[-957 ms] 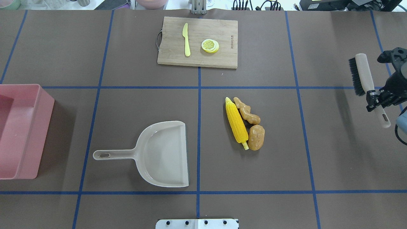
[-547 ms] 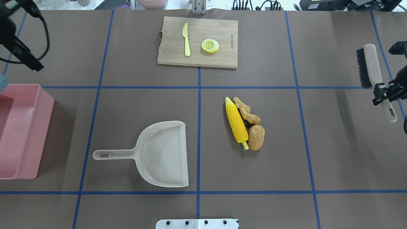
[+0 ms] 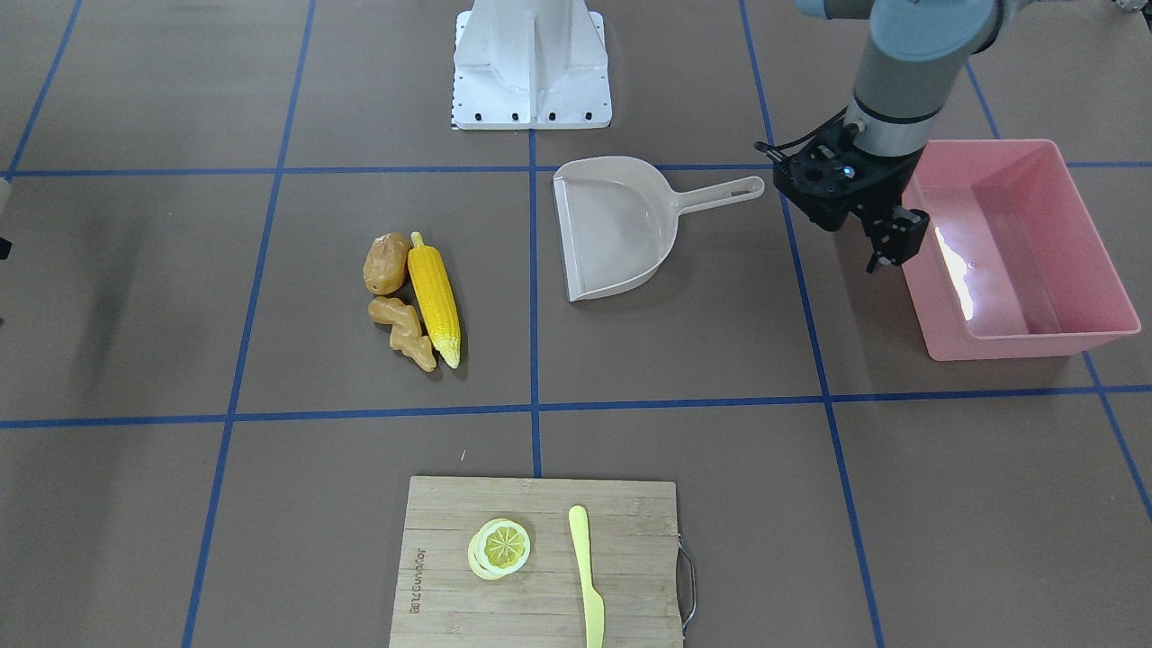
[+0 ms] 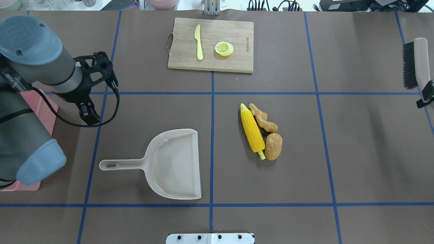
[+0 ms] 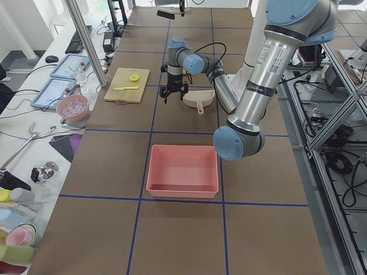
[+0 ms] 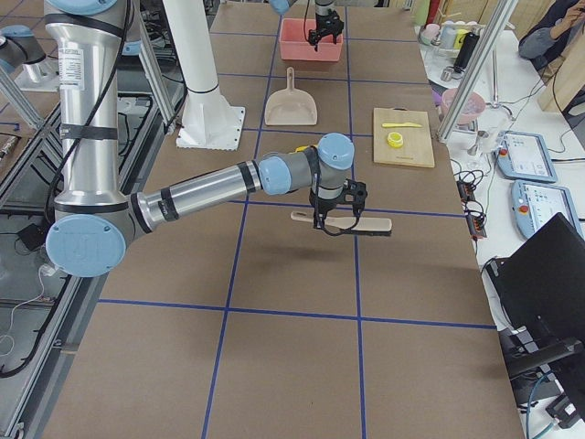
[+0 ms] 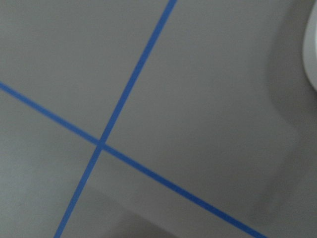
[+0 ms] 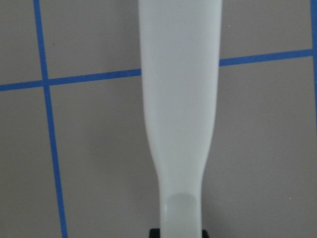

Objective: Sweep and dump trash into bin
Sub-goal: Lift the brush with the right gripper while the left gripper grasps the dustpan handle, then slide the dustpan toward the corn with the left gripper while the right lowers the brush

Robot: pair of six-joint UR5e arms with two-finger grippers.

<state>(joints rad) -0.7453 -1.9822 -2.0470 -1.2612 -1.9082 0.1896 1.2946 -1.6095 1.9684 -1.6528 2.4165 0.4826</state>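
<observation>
**Q:** Why do the tools sit as they do?

**A:** The dustpan (image 4: 176, 166) lies flat with its open mouth facing the trash and its handle pointing toward the bin (image 3: 1026, 346). A sideways sweep would likely push the pieces straight in. The left gripper (image 4: 90, 115) hangs near the handle end, between dustpan and bin. Its jaws are apart and hold nothing, so it is probably placed to take the handle.

**Q:** And the other arm?

**A:** The right gripper (image 6: 331, 218) is clamped on the slim end of the brush (image 4: 421, 61). It carries the brush level above the table's right edge, well apart from the trash, with the dark bristles facing inward.

**Q:** Where is the trash, and what are the surfaces like?

**A:** All three pieces lie touching in one cluster on the matte brown cover, near the dustpan's mouth; none is swept yet.
- The corn cob (image 4: 252, 130) is long and ridged.
- The ginger root (image 4: 263, 118) is knobbly and glossy.
- The potato (image 4: 273, 146) is rounded.

The dustpan is smooth beige plastic. The bin is glossy pink plastic with sloping walls and stands at the robot's left end. The wooden cutting board (image 4: 237, 61) holds a pale knife (image 4: 198, 42) and a lemon slice (image 4: 223, 48).
</observation>
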